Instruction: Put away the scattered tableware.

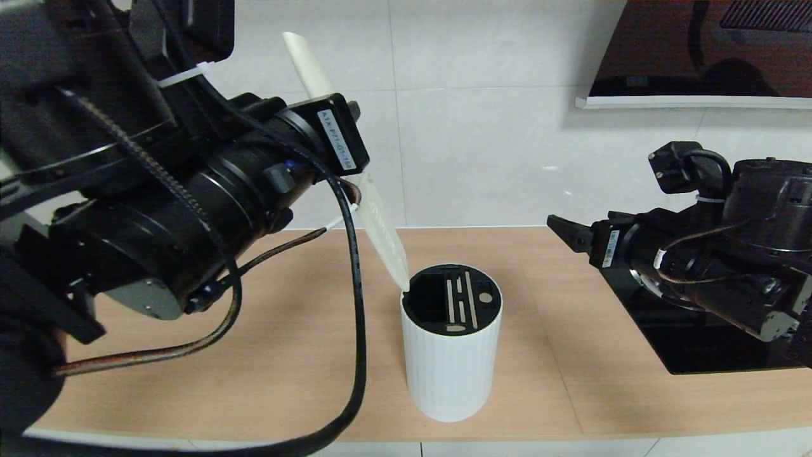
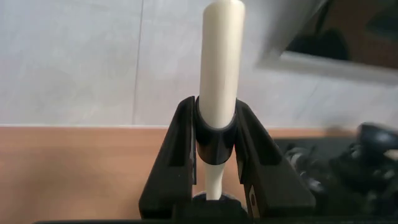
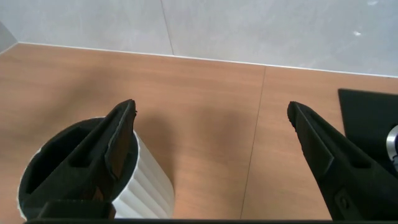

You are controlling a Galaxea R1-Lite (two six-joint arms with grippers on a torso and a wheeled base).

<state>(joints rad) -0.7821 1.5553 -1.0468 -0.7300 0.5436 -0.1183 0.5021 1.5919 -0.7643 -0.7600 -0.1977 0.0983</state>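
My left gripper (image 2: 216,134) is shut on a cream-coloured knife (image 1: 382,235). The knife hangs tilted, handle (image 2: 221,56) up, its tip touching the back left rim of a white ribbed cutlery holder (image 1: 451,362). The holder stands upright in the middle of the wooden counter (image 1: 254,374) and has a black slotted top. My right gripper (image 3: 211,115) is open and holds nothing. It hovers to the right of the holder (image 3: 146,186), with its fingertips (image 1: 564,231) pointing toward it.
A black cooktop (image 1: 691,352) is set into the counter at the right, under my right arm. White tiled wall runs behind the counter, with a dark range hood (image 1: 698,57) at the upper right. Bare counter lies left of and in front of the holder.
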